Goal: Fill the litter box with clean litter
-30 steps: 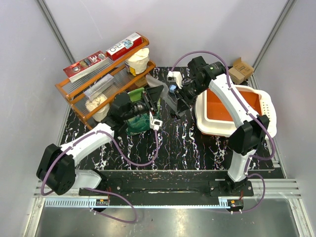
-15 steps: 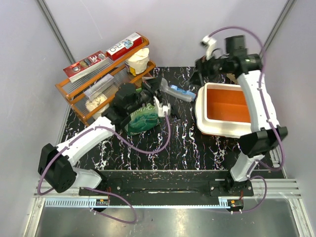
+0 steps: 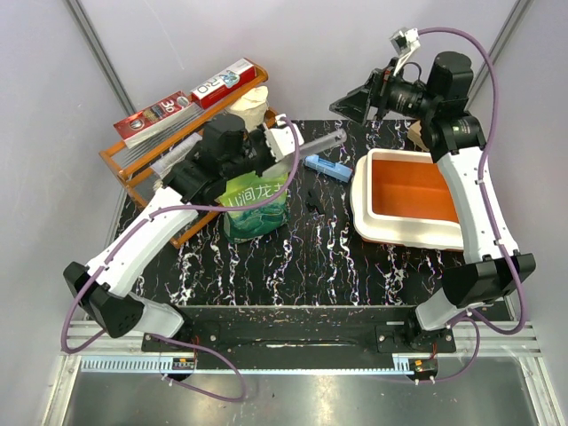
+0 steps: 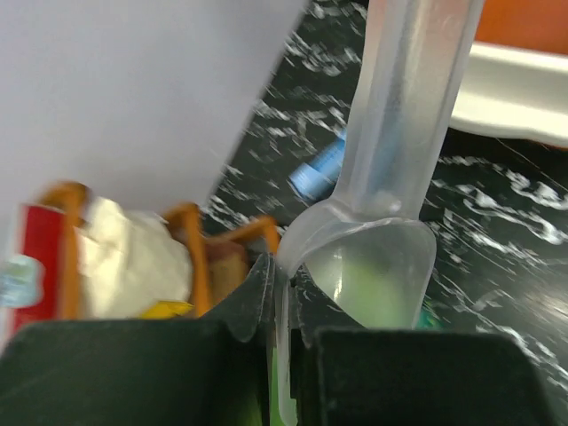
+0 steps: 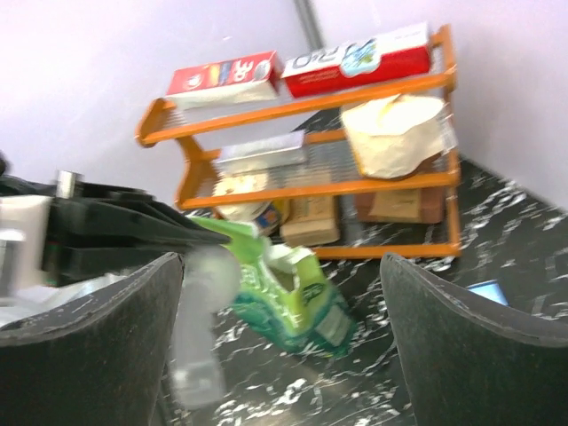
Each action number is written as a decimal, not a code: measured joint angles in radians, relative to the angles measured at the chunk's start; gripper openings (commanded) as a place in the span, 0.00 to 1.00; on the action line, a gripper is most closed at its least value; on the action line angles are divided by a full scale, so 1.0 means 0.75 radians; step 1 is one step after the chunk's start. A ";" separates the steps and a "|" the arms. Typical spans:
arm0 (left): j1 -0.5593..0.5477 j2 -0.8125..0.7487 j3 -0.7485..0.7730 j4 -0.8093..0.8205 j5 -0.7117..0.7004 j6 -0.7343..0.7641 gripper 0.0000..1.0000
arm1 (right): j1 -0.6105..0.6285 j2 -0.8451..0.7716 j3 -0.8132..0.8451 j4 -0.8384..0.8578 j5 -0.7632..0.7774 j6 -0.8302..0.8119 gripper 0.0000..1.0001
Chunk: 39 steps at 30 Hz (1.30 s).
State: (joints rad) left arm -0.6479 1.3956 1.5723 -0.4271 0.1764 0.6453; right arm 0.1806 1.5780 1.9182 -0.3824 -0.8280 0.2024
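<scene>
So, table [image 3: 328, 257]: black with white veins, carries everything below.
Litter box [image 3: 404, 232]: right side of table, sitting flat, white rim, orange inside showing.
Rack [image 5: 311, 188]: orange wire, far left, boxes and tubs on its shelves.
Pouch [image 3: 255, 206]: green, upright, top torn open, just in front of rack, well apart from litter box.
Right gripper [image 5: 282, 293]: raised high behind litter box, fingers spread wide, holding nothing.
Left gripper [image 4: 280, 284]: above pouch, pinched on scoop's bowl edge.
Scoop [image 4: 395, 160]: translucent, handle towards litter box (contents blurred, cannot tell).
Blue packet [image 3: 327, 166]: flat on table between pouch and litter box.
</scene>
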 measured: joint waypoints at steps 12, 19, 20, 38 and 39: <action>0.001 0.021 -0.061 -0.128 0.009 -0.154 0.00 | 0.001 0.013 -0.155 0.097 -0.210 0.290 0.88; 0.002 0.054 -0.046 -0.107 0.009 -0.180 0.00 | 0.017 0.015 -0.218 0.009 -0.202 0.303 0.79; 0.003 0.063 -0.045 -0.104 0.009 -0.184 0.00 | 0.024 0.015 -0.217 -0.016 -0.200 0.289 0.79; 0.003 0.156 0.022 -0.040 0.005 -0.240 0.00 | 0.126 0.026 -0.184 -0.266 -0.097 0.061 0.60; 0.003 0.158 0.022 -0.039 0.005 -0.242 0.00 | 0.126 0.026 -0.184 -0.266 -0.098 0.059 0.60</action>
State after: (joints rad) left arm -0.6460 1.5143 1.5890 -0.4561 0.1799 0.4641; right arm 0.2752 1.5974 1.7802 -0.5816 -0.9012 0.2466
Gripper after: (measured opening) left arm 0.064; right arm 0.620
